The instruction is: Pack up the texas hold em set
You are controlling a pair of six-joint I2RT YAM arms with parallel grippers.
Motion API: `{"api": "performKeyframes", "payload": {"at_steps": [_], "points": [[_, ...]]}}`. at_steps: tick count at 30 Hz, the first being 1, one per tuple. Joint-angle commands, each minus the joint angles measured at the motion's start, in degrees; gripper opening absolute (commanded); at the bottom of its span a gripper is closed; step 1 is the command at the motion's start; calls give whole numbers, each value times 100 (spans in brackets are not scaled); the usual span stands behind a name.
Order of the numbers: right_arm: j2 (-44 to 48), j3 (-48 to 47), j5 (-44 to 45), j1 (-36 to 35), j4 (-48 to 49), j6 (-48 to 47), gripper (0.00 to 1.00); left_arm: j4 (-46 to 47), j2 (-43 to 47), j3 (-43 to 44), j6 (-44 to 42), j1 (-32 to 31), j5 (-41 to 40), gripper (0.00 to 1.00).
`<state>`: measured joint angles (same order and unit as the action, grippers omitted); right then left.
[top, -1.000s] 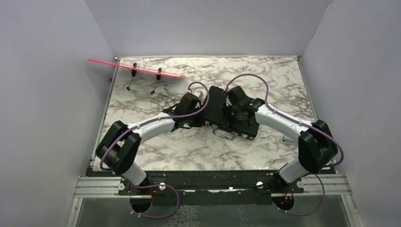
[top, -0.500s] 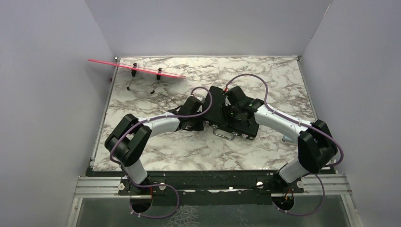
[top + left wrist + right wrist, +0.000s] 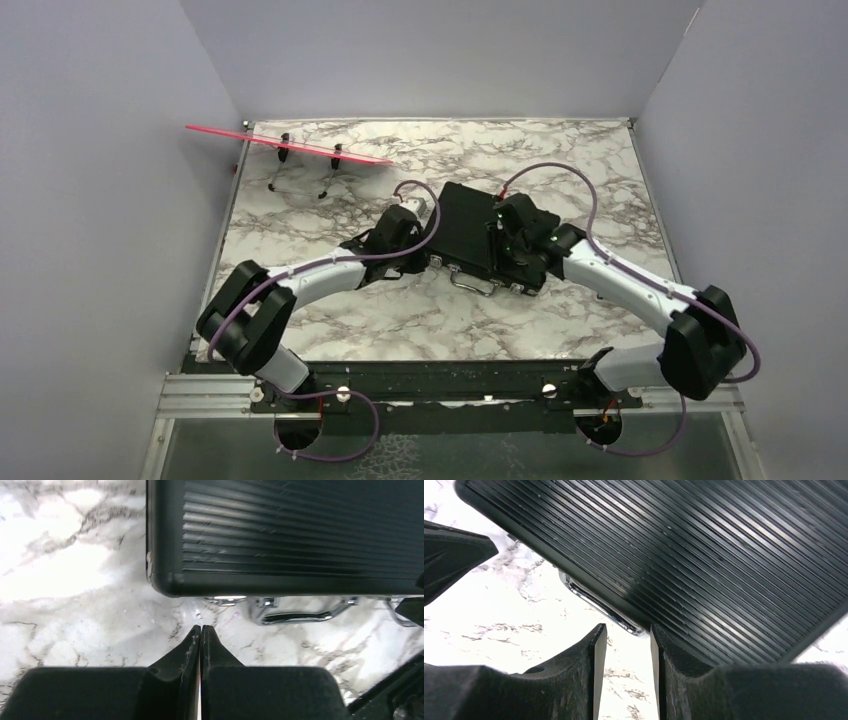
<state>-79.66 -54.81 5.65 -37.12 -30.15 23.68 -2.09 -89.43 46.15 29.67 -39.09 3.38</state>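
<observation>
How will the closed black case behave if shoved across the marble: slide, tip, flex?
Probably rigid: the case shows a hard ribbed shell, so little flex. Lying flat and low on the marble table, it likely slides or pivots rather than tips. The metal handle looks hinged, so it may swing if lifted there.

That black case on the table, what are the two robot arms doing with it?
They are packing up a poker set. The black case lies closed on the marble table. The left gripper is shut and empty, just off the case's corner near the metal handle. The right gripper is open at the case's front edge, by a shiny metal fitting.
</observation>
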Motion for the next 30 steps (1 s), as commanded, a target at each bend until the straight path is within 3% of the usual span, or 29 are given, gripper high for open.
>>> {"api": "performKeyframes", "payload": {"at_steps": [1, 8, 12, 16, 22, 30], "points": [[962, 223, 802, -32, -244, 654, 40, 312, 701, -11, -466, -29, -196, 10], [1602, 675, 785, -28, -700, 1161, 40, 39, 776, 383, -778, -28, -152, 29], [1575, 824, 844, -32, -1123, 1502, 40, 3, 483, 680, -818, -29, -25, 34], [1516, 950, 841, -32, -1243, 1728, 40, -510, 92, 1163, -634, -24, -512, 34], [1398, 1034, 344, -32, -948, 1453, 34, -926, -362, 1465, -603, -20, -620, 29], [1281, 1251, 194, -32, -804, 1413, 15, -1328, -565, 1269, -735, -20, -1015, 22]]}}
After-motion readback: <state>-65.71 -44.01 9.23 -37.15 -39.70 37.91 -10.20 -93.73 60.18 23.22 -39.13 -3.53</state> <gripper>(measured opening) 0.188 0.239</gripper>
